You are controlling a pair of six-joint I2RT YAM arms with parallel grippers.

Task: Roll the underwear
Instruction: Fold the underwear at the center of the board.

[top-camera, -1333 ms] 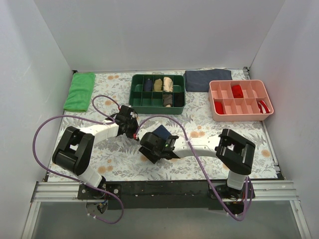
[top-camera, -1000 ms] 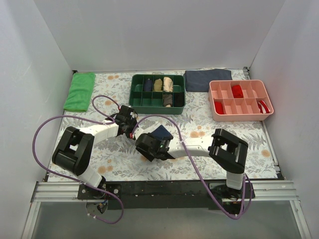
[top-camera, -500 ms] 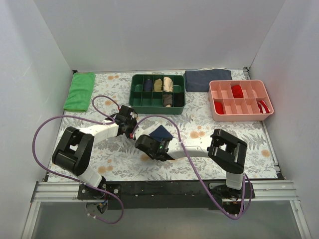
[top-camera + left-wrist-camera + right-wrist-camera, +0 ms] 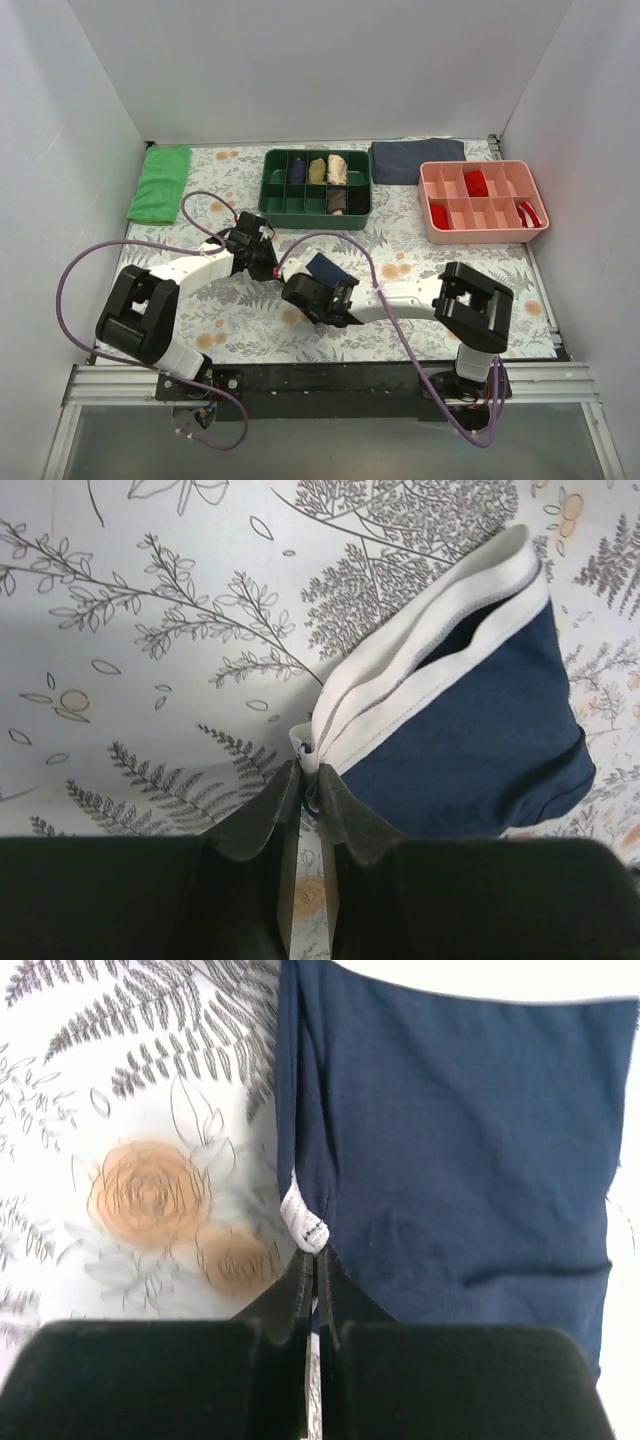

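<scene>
The underwear (image 4: 322,268) is a small navy blue piece with white piping, lying on the floral cloth between the two grippers. My left gripper (image 4: 311,771) is shut on a corner of its white waistband (image 4: 420,650); the navy body (image 4: 480,740) spreads to the right. My right gripper (image 4: 313,1253) is shut on a pinched fold of the underwear (image 4: 460,1140) at its white-edged side. In the top view the left gripper (image 4: 270,262) sits at the underwear's left, the right gripper (image 4: 318,292) just below it.
A green compartment tray (image 4: 317,183) with rolled garments stands at the back centre, a pink tray (image 4: 482,200) at the back right. A dark grey-blue folded cloth (image 4: 417,160) and a green cloth (image 4: 160,183) lie at the back. Purple cables (image 4: 330,240) loop over the table.
My right gripper has shut on the underwear's edge; it was open a second ago. The right arm shifted slightly right and the underwear lies flatter. The left grip is unchanged.
</scene>
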